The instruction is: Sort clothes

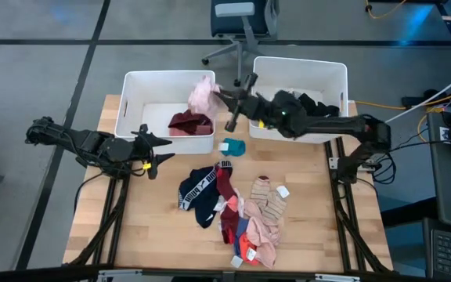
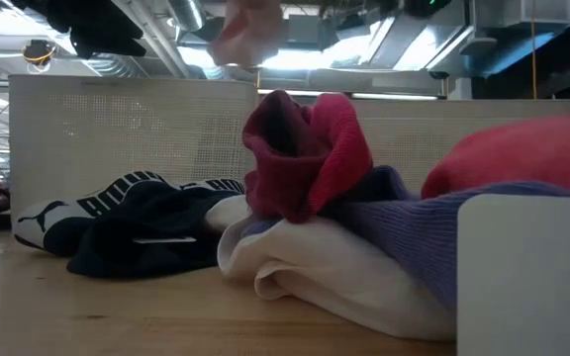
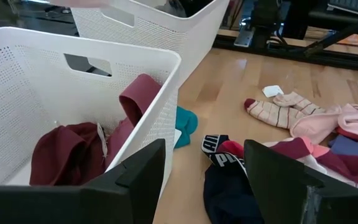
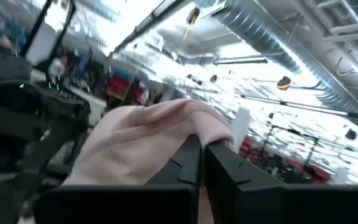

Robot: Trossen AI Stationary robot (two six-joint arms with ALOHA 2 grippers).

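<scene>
Pinched between my right fingers (image 4: 202, 163), closest to the wrist camera, is a pale pink garment (image 4: 148, 140); it drapes limp over both sides of the tips, so it is light and soft and a pinch on a bunched fold is enough to carry it.

From above, my right gripper (image 1: 224, 95) hangs over the gap between the two white bins, the pink cloth dangling at the rim of the left bin (image 1: 143, 79), where a maroon piece (image 1: 190, 123) already lies. Black items lie in part of the right bin (image 1: 319, 70). A teal scrap (image 1: 233, 146) sits just beside the left bin, and the main pile (image 1: 237, 211) lies mid-table. My left gripper (image 1: 161, 149) waits near the left bin's front corner.

At table height, a red and maroon sock (image 2: 300, 153) stands up on a white one (image 2: 305, 262) and a purple one; all look floppy and would slump if grabbed at an edge, so I'd judge a central fold the better hold.

Past my left fingers (image 3: 138, 171), spread wide and empty, a black lettered piece (image 3: 225, 168) and a striped sock (image 3: 278, 112) lie flat; possibly they overlap their neighbours.
</scene>
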